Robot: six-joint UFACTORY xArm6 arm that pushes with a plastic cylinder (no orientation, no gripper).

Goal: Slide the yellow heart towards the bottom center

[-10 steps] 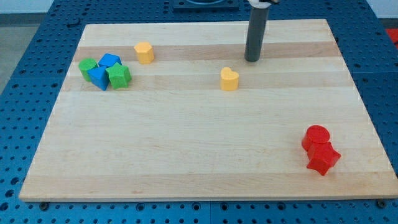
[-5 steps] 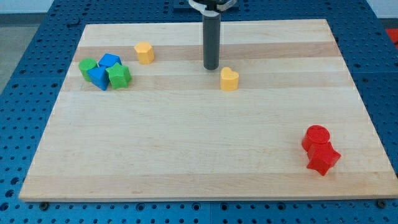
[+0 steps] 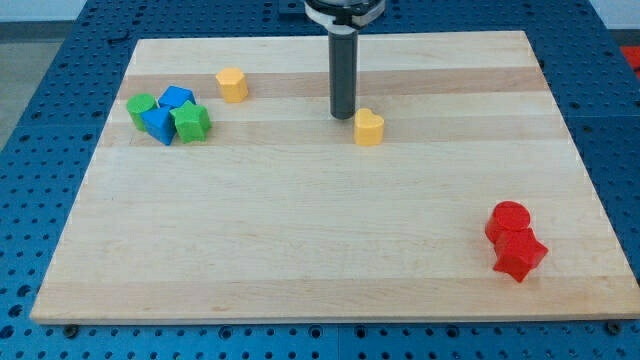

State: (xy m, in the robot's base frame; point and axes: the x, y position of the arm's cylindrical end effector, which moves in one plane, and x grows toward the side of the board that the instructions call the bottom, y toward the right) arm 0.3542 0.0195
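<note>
Far at the view's left, near the top, sits a tight cluster: green block (image 3: 141, 106), blue block (image 3: 176, 98) behind it, blue triangular block in front, green star-ish block (image 3: 190, 122) on the cluster's right side, all touching or nearly so. Just to the right and a bit higher, a yellow block (image 3: 232, 85), shape roughly hexagonal, stands apart from the cluster. Wooden desk (image 3: 300, 250) is bare across the middle. Centre top: dark rod comes down from the view's top, my tip (image 3: 343, 116) resting on the desk just beside the yellow heart (image 3: 369, 128), at its upper left; touching or a hair apart, can't tell. The heart is in the upper half of the desk, slightly right of centre, well away from the bottom centre. No gripper on this arm, so nothing to call open or closed. Far right near the bottom: red cylinder (image 3: 509, 220) with a red star-like block (image 3: 520, 255) right below it, touching.
</note>
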